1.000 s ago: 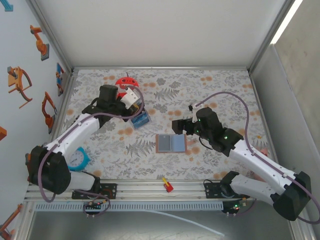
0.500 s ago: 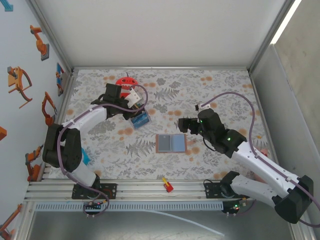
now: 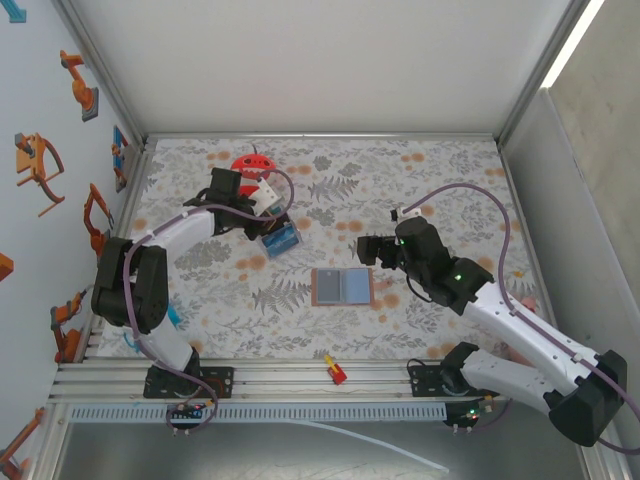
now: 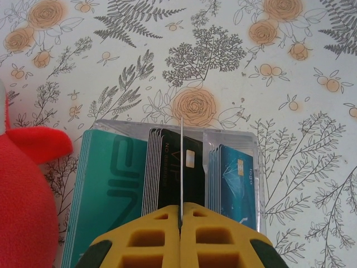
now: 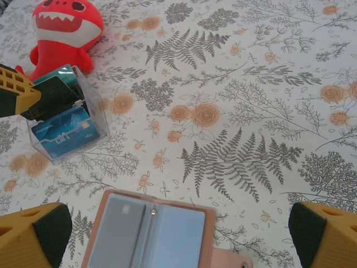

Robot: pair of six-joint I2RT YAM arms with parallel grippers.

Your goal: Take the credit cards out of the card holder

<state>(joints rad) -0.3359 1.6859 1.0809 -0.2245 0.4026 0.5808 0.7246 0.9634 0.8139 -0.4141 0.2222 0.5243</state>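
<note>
The card holder (image 3: pixel 343 287) lies open flat mid-table, tan outside and pale blue-grey inside; it is also in the right wrist view (image 5: pixel 148 231). My right gripper (image 3: pixel 366 250) hovers just right of it and above, open, with nothing between the fingers (image 5: pixel 178 231). My left gripper (image 3: pixel 270 222) is shut on a thin credit card (image 4: pixel 182 162) seen edge-on, held upright over a clear box (image 4: pixel 248 142) of stacked teal, black and blue cards. That box (image 5: pixel 67 120) stands left of the holder.
A red plush toy (image 3: pixel 252 163) sits at the back left, right beside the clear box (image 3: pixel 280 240). A small red and yellow piece (image 3: pixel 334 370) lies by the front rail. The floral cloth right of the holder is bare.
The left arm's gripper came down over the box. The right gripper drew a little to the right. Both jaws kept their state.
</note>
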